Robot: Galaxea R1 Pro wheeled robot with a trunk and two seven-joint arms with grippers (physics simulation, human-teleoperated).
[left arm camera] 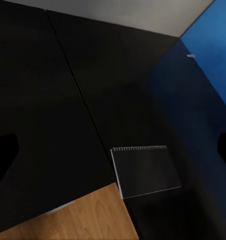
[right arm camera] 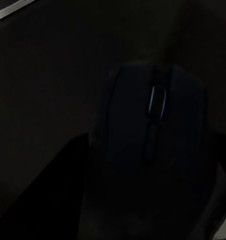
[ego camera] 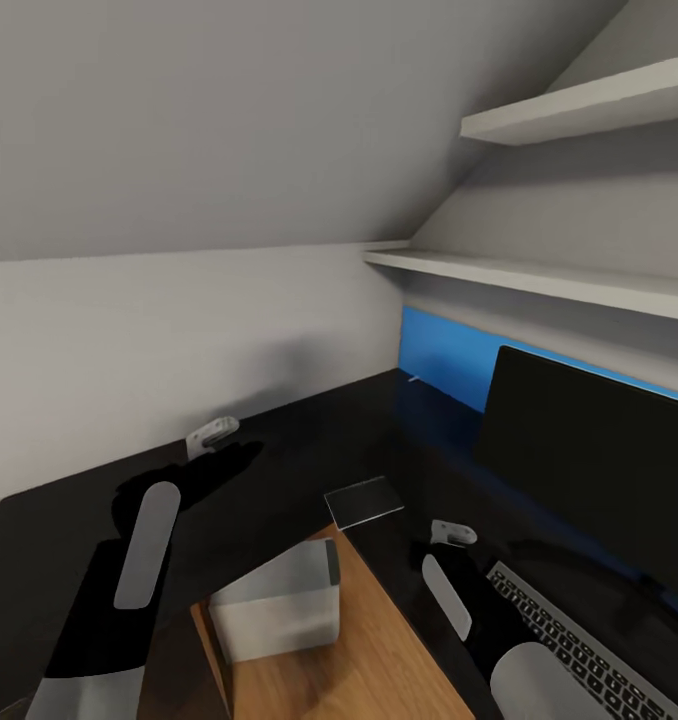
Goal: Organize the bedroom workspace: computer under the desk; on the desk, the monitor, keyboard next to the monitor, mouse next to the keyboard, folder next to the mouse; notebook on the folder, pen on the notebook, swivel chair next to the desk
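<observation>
The black monitor [ego camera: 599, 460] stands on the dark desk [ego camera: 309, 440] at the right, with the keyboard [ego camera: 579, 640] in front of it. A spiral notebook [ego camera: 364, 500] [left arm camera: 145, 170] lies flat near the desk's inner corner. The grey computer [ego camera: 279, 600] sits on the wooden floor in the desk's nook. My right gripper [ego camera: 449, 532] [right arm camera: 153, 165] hangs just left of the keyboard, shut on the dark mouse [right arm camera: 153, 110]. My left gripper [ego camera: 214, 432] [left arm camera: 113, 150] is open above the desk's left wing, with nothing between its fingers. The folder and swivel chair are out of view.
Two white shelves [ego camera: 539, 280] jut out above the monitor under a sloped ceiling. A blue panel [ego camera: 444, 355] backs the desk. A small pale object [ego camera: 414, 378] [left arm camera: 191, 55] lies at its foot. A white wall [ego camera: 129, 350] bounds the left wing.
</observation>
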